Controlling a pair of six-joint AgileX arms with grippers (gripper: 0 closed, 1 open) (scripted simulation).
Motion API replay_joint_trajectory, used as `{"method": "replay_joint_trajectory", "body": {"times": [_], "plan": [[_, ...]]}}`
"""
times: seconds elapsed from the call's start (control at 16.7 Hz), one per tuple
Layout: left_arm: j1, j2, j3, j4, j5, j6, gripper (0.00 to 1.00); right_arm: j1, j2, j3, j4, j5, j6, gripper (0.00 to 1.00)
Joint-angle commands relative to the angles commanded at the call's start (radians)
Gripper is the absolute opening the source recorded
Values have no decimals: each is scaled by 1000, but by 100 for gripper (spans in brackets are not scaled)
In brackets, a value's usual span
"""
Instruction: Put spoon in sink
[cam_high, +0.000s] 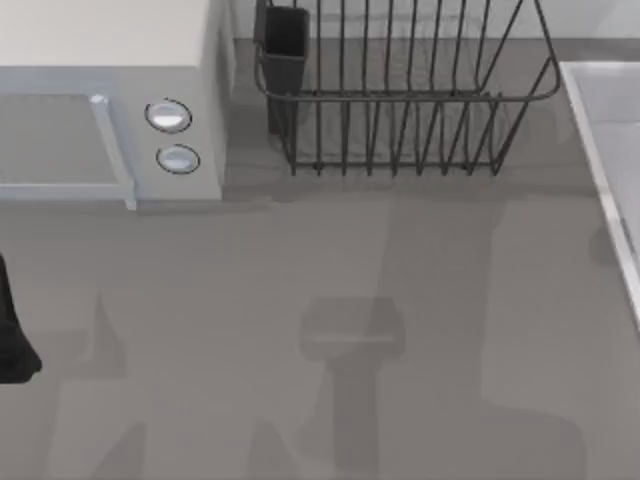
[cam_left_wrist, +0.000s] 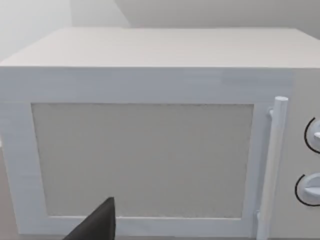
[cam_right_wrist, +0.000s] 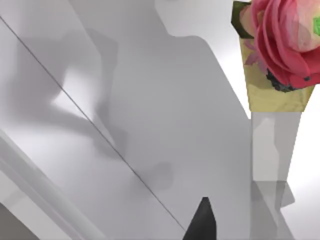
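Grey tabletop (cam_high: 300, 300) spreads flat under my overhead camera, crossed by soft shadows of the arms. Starting from my tools: my left arm (cam_high: 12, 335) shows as a black shape at the far left edge of the top view, a little below mid-height, and its wrist camera catches one dark fingertip (cam_left_wrist: 97, 224) at the lower left of that frame; I cannot tell whether that gripper is released or clenched. My right wrist camera likewise shows a single dark finger tip (cam_right_wrist: 202, 220) at the bottom centre, hanging over a smooth pale surface, and its grip state I cannot tell either. Moving outward, the left wrist looks straight at a white box-shaped microwave (cam_high: 110, 90) with a grey door panel, a vertical bar handle and two round knobs, which sits in the upper left of the top view. Beside it, at upper centre, stands a dark wire dish rack (cam_high: 400, 100) with a dark cutlery cup at its left corner. At the right edge lies the large pale grey-white rectangular sink (cam_high: 605, 180) with its lighter raised rim. In the upper right of the right wrist view is a pink flower in a yellowish holder (cam_right_wrist: 277, 55).
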Motion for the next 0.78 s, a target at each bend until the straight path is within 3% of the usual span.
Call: {"method": "replay_joint_trajectory", "body": {"times": [0.48, 0.78], "plan": [[0, 0, 0, 0, 0, 0, 100, 1, -34, -105, 83, 1, 2, 0], [0, 0, 0, 0, 0, 0, 100, 1, -34, -105, 83, 1, 2, 38]]}}
